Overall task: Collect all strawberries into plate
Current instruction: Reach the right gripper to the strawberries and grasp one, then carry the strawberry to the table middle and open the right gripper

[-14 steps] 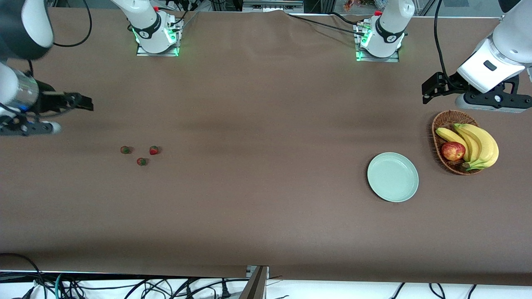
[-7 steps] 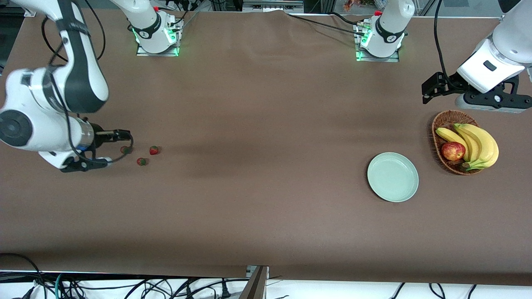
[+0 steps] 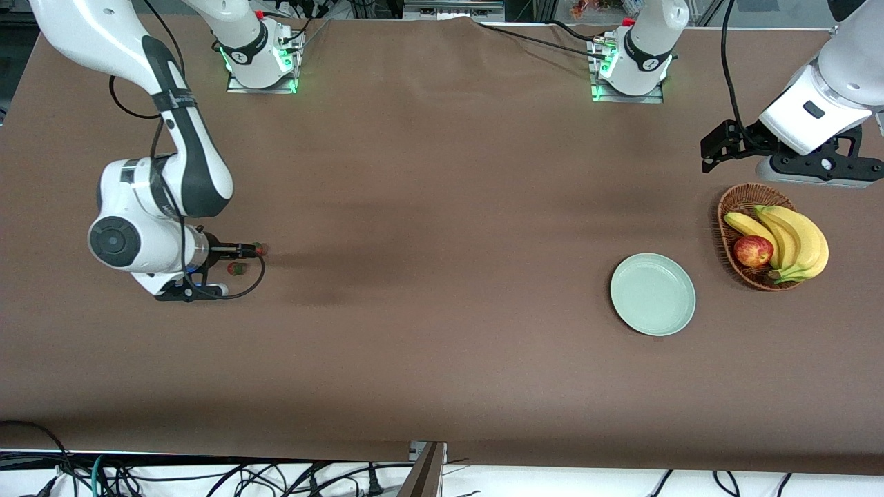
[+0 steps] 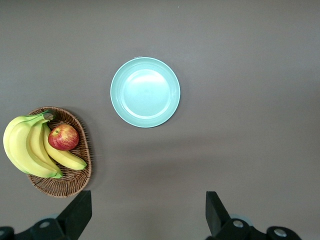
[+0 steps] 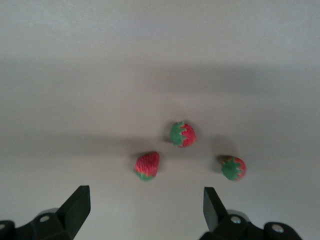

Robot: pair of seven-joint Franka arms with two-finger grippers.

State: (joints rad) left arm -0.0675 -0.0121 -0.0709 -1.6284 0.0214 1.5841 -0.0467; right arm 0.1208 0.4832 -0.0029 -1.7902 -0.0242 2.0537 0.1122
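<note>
Front view: the right gripper (image 3: 207, 273) hangs over the strawberries (image 3: 237, 268) toward the right arm's end of the table, its wrist hiding part of the cluster; only 2 berries peek out beside it. The plate (image 3: 652, 295) lies well apart from them, toward the left arm's end, bare, with a wicker basket (image 3: 733, 207) of bananas (image 3: 794, 238) and an apple (image 3: 753, 250) just beside it and farther from the camera. The left gripper (image 3: 815, 169) waits in the air beside the basket.

Left wrist view: the left gripper's (image 4: 147, 220) fingers stand wide apart and hold nothing. The plate (image 4: 145, 92) and basket (image 4: 80, 172) show below it, the plate with no berry in it.

Right wrist view: the right gripper (image 5: 145, 212) is spread open and empty, its 2 fingers framing the 3 strawberries (image 5: 182, 134) on the table. They lie close together but apart from one another, 1 on its side (image 5: 147, 165).

Likely risks: the berries are small and rounded, so a descent slightly off centre could nudge 1 away or roll it out from between the fingers. With neighbours this near, a finger may also land on a second berry or knock it aside. The long carry to the plate gives a weak pinch time to slip.
</note>
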